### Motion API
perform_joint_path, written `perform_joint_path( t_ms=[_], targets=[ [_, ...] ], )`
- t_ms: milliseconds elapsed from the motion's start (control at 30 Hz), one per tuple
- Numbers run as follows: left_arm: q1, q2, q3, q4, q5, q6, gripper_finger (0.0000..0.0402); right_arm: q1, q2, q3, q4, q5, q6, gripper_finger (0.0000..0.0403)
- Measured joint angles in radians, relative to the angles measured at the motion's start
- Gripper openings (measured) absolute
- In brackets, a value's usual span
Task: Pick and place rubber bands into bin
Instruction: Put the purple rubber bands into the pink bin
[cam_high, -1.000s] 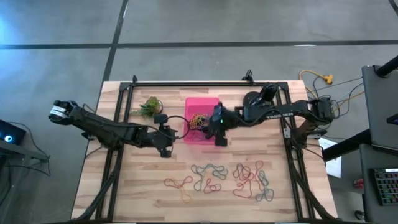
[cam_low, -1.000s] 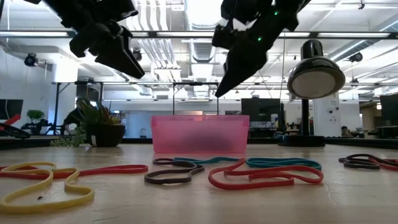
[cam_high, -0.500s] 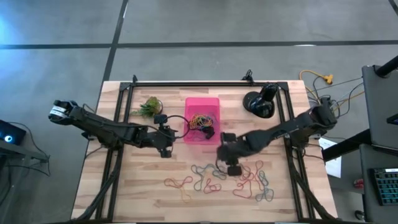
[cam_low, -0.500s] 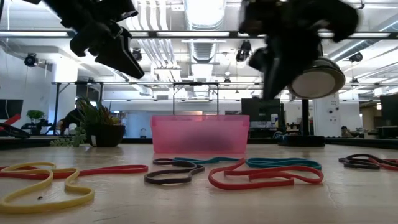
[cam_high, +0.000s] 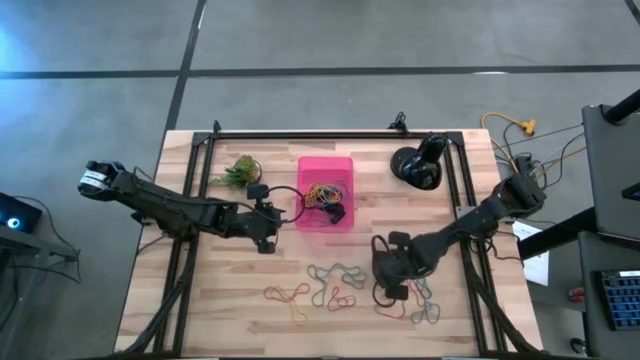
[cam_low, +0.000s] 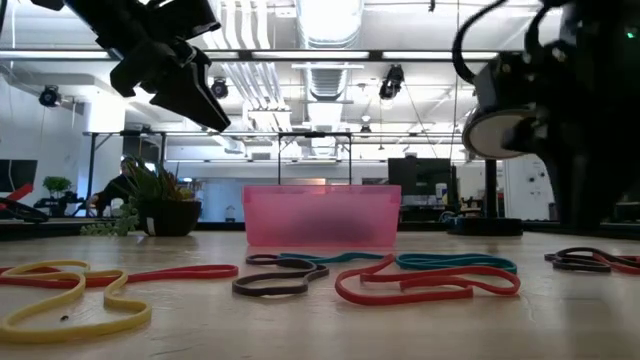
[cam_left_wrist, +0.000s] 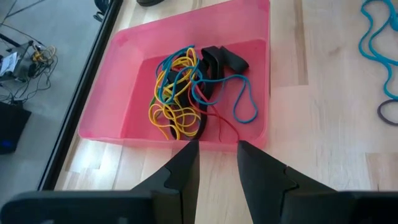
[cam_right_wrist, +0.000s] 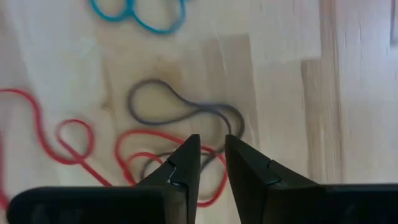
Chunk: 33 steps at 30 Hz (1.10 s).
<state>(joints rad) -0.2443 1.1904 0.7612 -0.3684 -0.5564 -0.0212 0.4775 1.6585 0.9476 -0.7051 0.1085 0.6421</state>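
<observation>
The pink bin stands at the table's far middle and holds a tangle of rubber bands. More bands lie loose on the wood nearer the near edge. My left gripper hangs open just left of the bin, its fingers pointing at the bin's wall. My right gripper is low over the right-hand cluster, slightly open above a grey band and a red band. I see no touch.
A small green plant stands left of the bin. A round black object sits to its right. Black frame rails run along both table sides. Bare wood lies at the near left.
My right gripper has swung from above the bin toward the table's near edge and to the right, and has come down over the red and grey bands. A black band now shows in the bin where the gripper stood. The left arm has kept still.
</observation>
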Motion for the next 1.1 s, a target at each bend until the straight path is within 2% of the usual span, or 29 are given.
perform_joint_path(
  t_ms=[200,600,1100],
  targets=[
    [0.0,0.0,-0.002,0.003,0.0,0.0,0.0093,0.001,0.0,-0.047,0.006,0.05,0.067,0.0079],
    [0.0,0.0,-0.015,0.015,0.0,0.0,0.0093,0.0,0.0,-0.037,0.015,0.049,0.058,0.0102],
    [0.0,0.0,-0.016,0.02,0.0,0.001,0.0093,0.0,0.002,-0.075,0.103,0.049,0.054,0.0084]
  ],
)
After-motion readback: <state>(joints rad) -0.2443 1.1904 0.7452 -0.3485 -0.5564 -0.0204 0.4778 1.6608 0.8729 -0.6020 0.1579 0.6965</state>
